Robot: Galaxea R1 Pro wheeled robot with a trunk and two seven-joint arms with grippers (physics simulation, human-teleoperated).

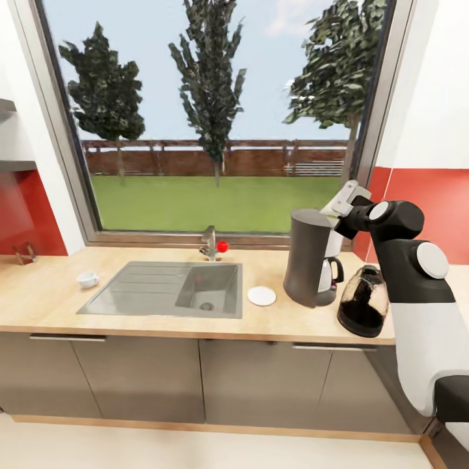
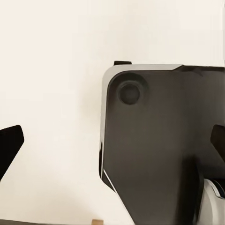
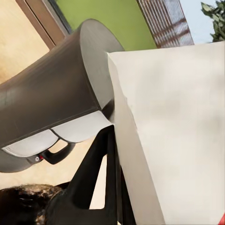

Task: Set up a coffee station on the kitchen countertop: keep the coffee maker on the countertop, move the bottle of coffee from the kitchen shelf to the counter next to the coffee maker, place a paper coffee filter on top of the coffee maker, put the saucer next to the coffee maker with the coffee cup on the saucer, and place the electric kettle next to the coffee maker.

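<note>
The dark grey coffee maker (image 1: 307, 266) stands on the wooden countertop (image 1: 45, 299), right of the sink. My right gripper (image 1: 347, 203) is shut on a white paper coffee filter (image 1: 340, 197) (image 3: 174, 126), held just above and behind the coffee maker's (image 3: 51, 105) top right edge. The glass bottle of coffee (image 1: 362, 302) stands right beside the machine. A white saucer (image 1: 261, 296) lies just left of it. The white coffee cup (image 1: 87, 279) sits far left of the sink. My left gripper (image 2: 112, 145) is open, with nothing between its fingers.
A steel sink (image 1: 166, 288) with a faucet (image 1: 209, 242) takes up the middle of the counter under a large window. A small wooden holder (image 1: 25, 253) stands at the far left by the red wall. Grey cabinets run below.
</note>
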